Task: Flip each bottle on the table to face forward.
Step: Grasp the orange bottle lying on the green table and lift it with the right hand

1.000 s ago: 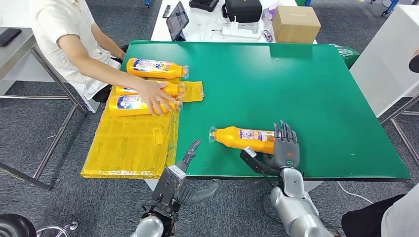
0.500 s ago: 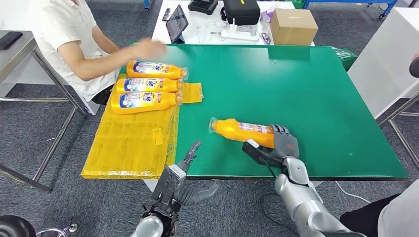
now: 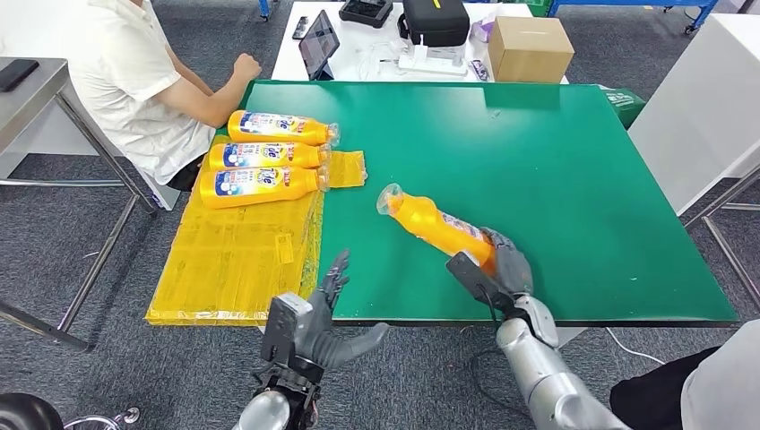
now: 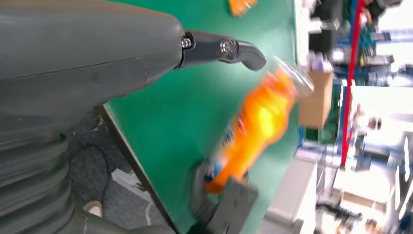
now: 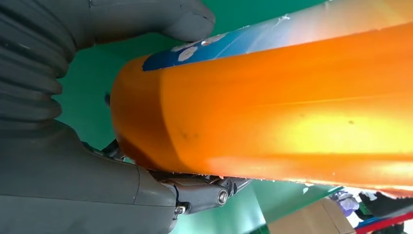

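Note:
An orange bottle (image 3: 436, 227) with a blue-and-white label is tilted above the green table (image 3: 538, 161), its clear cap end raised toward the far left. My right hand (image 3: 502, 264) grips its base near the table's front edge; the right wrist view shows the orange bottle (image 5: 292, 112) with the thumb (image 5: 160, 19) over the label. The same bottle (image 4: 253, 131) appears blurred in the left wrist view. My left hand (image 3: 314, 322) is held up open in front of the table's front edge, holding nothing. Three more orange bottles (image 3: 260, 166) lie side by side at the far left, labels up.
A yellow sheet (image 3: 237, 260) covers the table's left side and hangs over the front edge. A seated person (image 3: 143, 81) rests a fist at the table's far left corner. A white table behind carries a cardboard box (image 3: 531, 47), a tablet and a black case.
My right hand has closed around the bottle's base and lifted it, the cap end swinging up and away. The person's hand has left the three bottles and pulled back. My left hand shifted slightly.

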Motion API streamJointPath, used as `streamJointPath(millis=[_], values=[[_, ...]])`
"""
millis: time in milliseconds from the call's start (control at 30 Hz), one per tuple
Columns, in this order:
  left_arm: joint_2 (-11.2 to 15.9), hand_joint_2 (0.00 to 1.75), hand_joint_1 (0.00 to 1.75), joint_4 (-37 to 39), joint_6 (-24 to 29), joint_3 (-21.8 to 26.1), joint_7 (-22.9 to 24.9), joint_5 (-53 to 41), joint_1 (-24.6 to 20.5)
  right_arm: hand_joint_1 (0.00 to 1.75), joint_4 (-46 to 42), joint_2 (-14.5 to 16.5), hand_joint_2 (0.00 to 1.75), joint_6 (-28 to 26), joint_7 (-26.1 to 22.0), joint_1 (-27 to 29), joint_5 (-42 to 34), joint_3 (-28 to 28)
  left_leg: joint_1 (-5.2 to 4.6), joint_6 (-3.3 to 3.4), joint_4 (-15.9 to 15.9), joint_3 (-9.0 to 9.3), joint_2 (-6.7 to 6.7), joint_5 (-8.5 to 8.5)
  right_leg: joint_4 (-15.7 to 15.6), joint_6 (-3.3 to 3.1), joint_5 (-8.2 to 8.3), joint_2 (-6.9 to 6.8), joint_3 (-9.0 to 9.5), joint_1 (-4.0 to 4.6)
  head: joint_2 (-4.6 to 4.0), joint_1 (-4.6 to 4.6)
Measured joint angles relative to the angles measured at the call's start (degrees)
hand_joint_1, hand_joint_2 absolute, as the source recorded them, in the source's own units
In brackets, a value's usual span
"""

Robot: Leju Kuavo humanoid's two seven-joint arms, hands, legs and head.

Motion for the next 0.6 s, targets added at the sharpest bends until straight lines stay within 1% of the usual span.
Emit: streamJointPath(millis=[100, 167, 233, 300, 367, 467, 600], values=[[0.0, 1.75, 0.0, 0.1, 1.6, 0.8, -1.0, 1.8, 0.7, 1.75, -2.9, 1.2, 1.75, 0.6, -1.7, 2.0, -4.9, 0.0, 0.01, -0.01, 0.0, -0.09, -0.02, 0.01, 0.0, 0.0, -0.01, -0.01, -0.07, 0.0, 0.0, 0.01], [-0.2, 1.75, 0.0, 0.1, 4.2, 1.4, -2.0, 3.6, 1.4, 1.75, -6.1, 2.0, 1.75, 0.8, -3.1, 4.2, -10.4, 0.3, 0.01, -0.01, 0.0, -0.2, -0.04, 0.02, 0.0, 0.01, -0.03, -0.02, -0.11, 0.0, 0.0, 0.02], [-0.2, 1.75, 0.0, 0.2, 6.5, 2.3, -2.7, 6.1, 2.1, 1.75, -10.3, 2.8, 1.75, -1.3, -3.6, 7.2, -13.9, 1.5, 0.0, -0.01, 0.0, -0.36, -0.07, 0.02, 0.0, 0.01, -0.03, -0.04, -0.21, -0.01, 0.0, 0.0], [-0.2, 1.75, 0.0, 0.1, 7.3, 2.9, -2.9, 9.3, 2.8, 1.75, -14.7, 3.4, 1.75, -4.6, -3.1, 10.2, -14.1, 3.8, 0.0, 0.0, 0.0, -0.57, -0.09, 0.03, 0.0, 0.01, -0.03, -0.05, -0.39, -0.01, 0.0, -0.01], [-0.2, 1.75, 0.0, -0.2, 7.0, 3.3, -2.6, 12.1, 3.3, 1.75, -18.4, 3.7, 1.75, -6.6, -2.5, 12.4, -14.4, 6.7, 0.0, 0.0, 0.0, -0.77, -0.1, 0.05, 0.0, 0.02, -0.02, -0.06, -0.6, -0.01, 0.0, 0.01], [-0.2, 1.75, 0.0, -0.8, 6.6, 3.5, -2.3, 14.1, 3.6, 1.75, -22.0, 3.9, 1.75, -7.6, -1.9, 14.0, -14.8, 10.3, 0.0, 0.01, 0.0, -0.94, -0.1, 0.06, 0.0, 0.02, -0.02, -0.07, -0.79, -0.01, 0.0, 0.0], [-0.1, 1.75, 0.0, -1.4, 5.7, 3.7, -1.8, 15.7, 3.8, 1.75, -24.7, 4.0, 1.75, -8.1, -2.2, 14.8, -15.5, 12.9, 0.0, 0.01, 0.0, -1.05, -0.12, 0.06, 0.0, 0.02, -0.03, -0.11, -0.87, -0.02, 0.0, 0.02]])
